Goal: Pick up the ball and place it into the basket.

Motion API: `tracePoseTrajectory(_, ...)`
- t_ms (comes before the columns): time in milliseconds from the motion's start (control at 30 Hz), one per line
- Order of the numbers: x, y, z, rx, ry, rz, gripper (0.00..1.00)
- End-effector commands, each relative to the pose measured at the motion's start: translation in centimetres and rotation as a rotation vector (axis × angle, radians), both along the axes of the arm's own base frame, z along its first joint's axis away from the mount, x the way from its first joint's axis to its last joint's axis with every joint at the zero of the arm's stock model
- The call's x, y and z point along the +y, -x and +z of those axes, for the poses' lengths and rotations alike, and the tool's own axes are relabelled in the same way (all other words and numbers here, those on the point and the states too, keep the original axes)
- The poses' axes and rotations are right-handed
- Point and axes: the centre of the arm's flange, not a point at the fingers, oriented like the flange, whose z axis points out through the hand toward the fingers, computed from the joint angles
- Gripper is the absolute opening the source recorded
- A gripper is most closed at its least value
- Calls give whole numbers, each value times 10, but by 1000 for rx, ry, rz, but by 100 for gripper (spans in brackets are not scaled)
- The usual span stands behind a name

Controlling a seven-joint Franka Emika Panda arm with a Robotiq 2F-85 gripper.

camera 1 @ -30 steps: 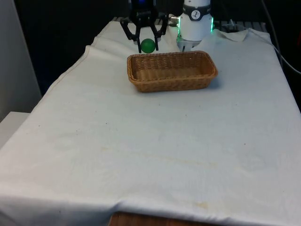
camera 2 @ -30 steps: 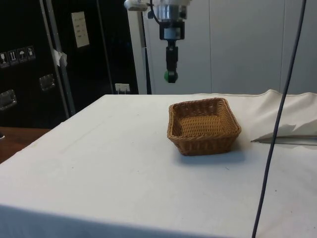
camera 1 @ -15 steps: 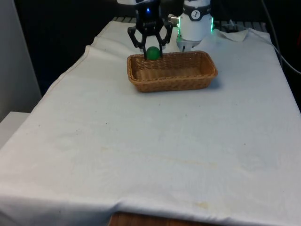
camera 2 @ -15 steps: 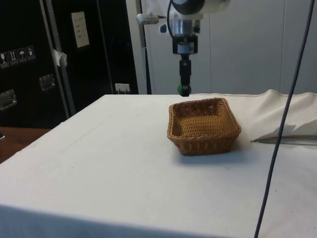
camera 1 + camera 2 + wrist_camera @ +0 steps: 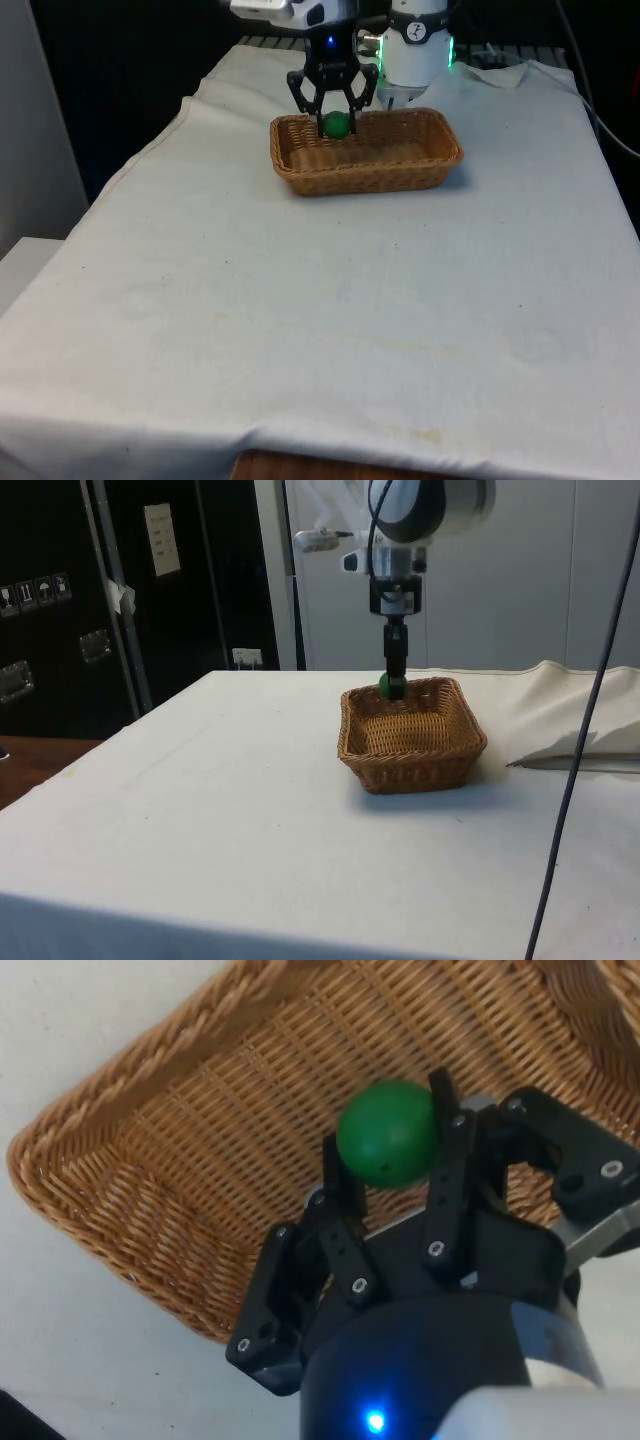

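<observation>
The black hand (image 5: 337, 122) was closed on a smooth, round green ball (image 5: 337, 124), its two fingers (image 5: 344, 1188) pressed against opposite sides of it. The ball (image 5: 387, 1132) was held above the inside of a woven wicker basket (image 5: 362, 167), near the end at the front view's left, level with the rim (image 5: 392, 685). The basket (image 5: 410, 745) was rectangular, light brown, with a braided rim, and stood on the worktop (image 5: 330, 310), which was covered by a white cloth.
</observation>
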Motion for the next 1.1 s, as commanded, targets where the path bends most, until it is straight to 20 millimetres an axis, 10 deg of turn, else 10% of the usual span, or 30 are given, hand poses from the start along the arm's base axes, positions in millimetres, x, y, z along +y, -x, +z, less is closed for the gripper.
tracePoseTrajectory(0,0,0,0,-1,0,0,3)
tracePoseTrajectory(133,0,1,-1,2,0,0,10)
tracePoseTrajectory(467,-1,1,-1,3,-1,3,100)
tracePoseTrajectory(1067,28,-21,28,-33,-22,10,100)
